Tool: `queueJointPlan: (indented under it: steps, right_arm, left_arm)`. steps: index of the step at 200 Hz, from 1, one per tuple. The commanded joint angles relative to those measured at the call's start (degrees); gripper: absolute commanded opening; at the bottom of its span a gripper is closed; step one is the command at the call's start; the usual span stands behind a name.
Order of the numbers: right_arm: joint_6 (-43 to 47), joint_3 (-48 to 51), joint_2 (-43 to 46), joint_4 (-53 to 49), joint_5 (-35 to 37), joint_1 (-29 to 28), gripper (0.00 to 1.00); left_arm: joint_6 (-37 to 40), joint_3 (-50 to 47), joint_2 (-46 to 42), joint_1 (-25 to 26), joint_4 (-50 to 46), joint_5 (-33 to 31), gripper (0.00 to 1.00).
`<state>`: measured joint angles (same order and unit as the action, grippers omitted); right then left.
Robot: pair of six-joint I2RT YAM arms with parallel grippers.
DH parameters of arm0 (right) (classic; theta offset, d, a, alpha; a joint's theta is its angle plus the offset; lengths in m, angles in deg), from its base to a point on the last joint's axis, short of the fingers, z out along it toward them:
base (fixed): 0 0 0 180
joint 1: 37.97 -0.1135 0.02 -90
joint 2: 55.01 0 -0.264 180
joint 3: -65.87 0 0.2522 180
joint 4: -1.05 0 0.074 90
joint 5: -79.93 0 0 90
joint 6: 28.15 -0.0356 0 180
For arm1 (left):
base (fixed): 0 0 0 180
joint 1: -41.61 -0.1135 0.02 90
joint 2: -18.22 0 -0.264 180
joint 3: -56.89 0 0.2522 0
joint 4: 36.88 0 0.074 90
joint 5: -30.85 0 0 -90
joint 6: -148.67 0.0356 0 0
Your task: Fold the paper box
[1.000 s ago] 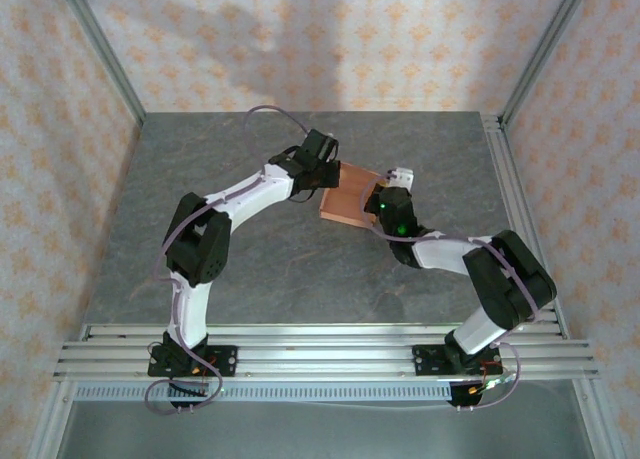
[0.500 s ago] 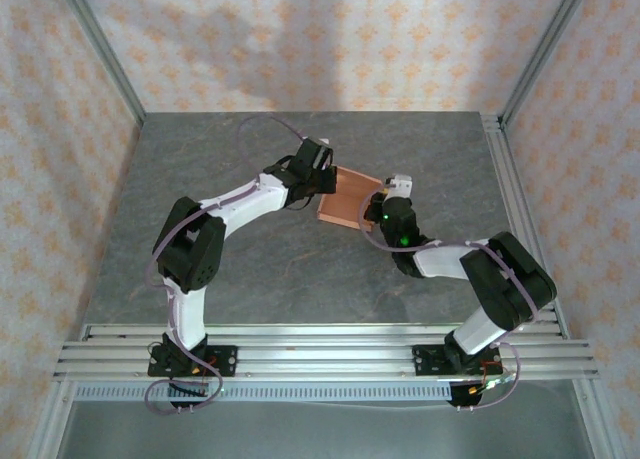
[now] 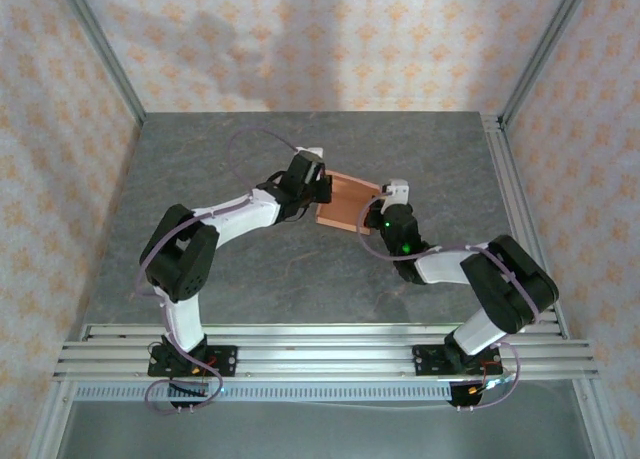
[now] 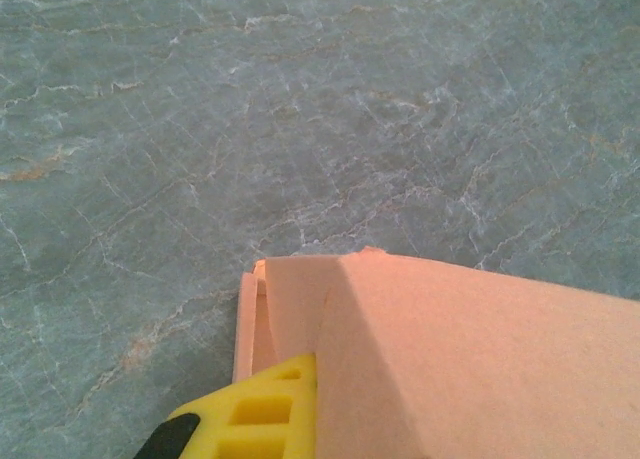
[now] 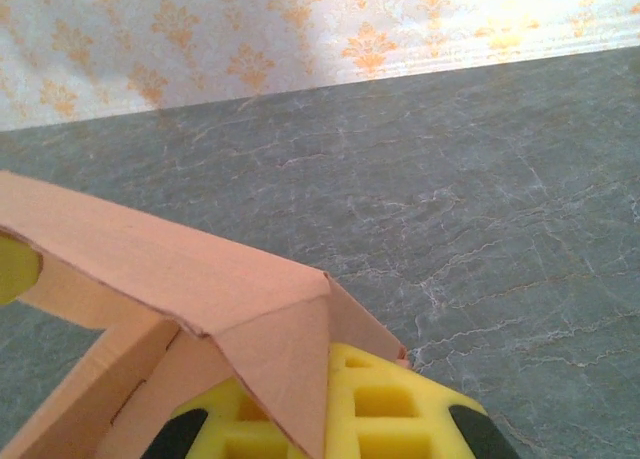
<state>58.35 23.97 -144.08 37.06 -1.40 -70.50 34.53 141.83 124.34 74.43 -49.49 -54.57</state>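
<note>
Salmon-orange cardboard at both my fingertips! The paper box [image 3: 347,201] lies out past the middle of the grey marbled table [image 3: 250,269], bridging the gap between my two wrists. My left gripper [image 3: 320,191] is at its left edge and my right gripper [image 3: 380,204] at its right edge, so neither arm is nearer. The box runs straight across from one to the other.

Down the left wrist camera, my jaws are pressed together with one yellow pad [image 4: 262,411] flat against a raised wall. The other pad is hidden behind the sheet. On the right, my jaws are closed as well, and a creased corner flap drapes over my yellow pad [image 5: 390,409]. Both pinch cardboard, I reckon. Whatever fold comes next has to swing inward, toward the middle between my hands.
</note>
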Motion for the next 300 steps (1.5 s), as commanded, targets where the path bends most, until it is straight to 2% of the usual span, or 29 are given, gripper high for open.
queueJointPlan:
  steps: [1,25,64,155,254,264,275,291,300]
  right_arm:
    - [3.3,1.7,0.3,1.7,-0.2,-1.5,0.03]
    - [4.6,1.9,-0.4,2.8,0.2,-2.1,0.03]
    - [6.7,2.6,-1.6,4.4,0.8,-2.7,0.03]
    - [9.5,4.1,-3.6,5.5,1.0,-3.7,0.06]
    - [8.3,5.5,-0.9,6.7,-0.7,-3.9,0.22]
    - [8.2,5.7,0.1,6.2,-1.0,-3.9,0.25]
    - [8.2,6.0,1.5,5.3,-1.4,-3.9,0.34]
    - [8.3,6.7,3.5,4.0,-2.3,-3.9,0.59]
    - [8.4,7.3,4.5,3.7,-2.8,-3.9,0.69]
  left_arm:
    - [0.5,-3.4,-2.1,1.5,6.2,-2.7,0.00]
    - [2.0,-6.7,-2.5,2.7,11.4,-5.0,0.00]
    - [3.2,-11.0,-2.4,3.1,17.3,-5.2,0.00]
    - [6.2,-18.4,-3.3,3.1,25.2,-6.1,0.00]
    - [6.5,-21.4,-2.7,3.1,27.7,-9.1,0.00]
    - [6.7,-21.4,-2.9,3.1,27.3,-9.6,0.00]
    - [6.9,-21.3,-3.0,3.1,27.0,-9.8,0.00]
    - [7.3,-20.9,-2.9,3.1,26.5,-9.9,0.00]
    - [7.1,-20.9,-2.9,3.1,26.2,-10.2,0.00]
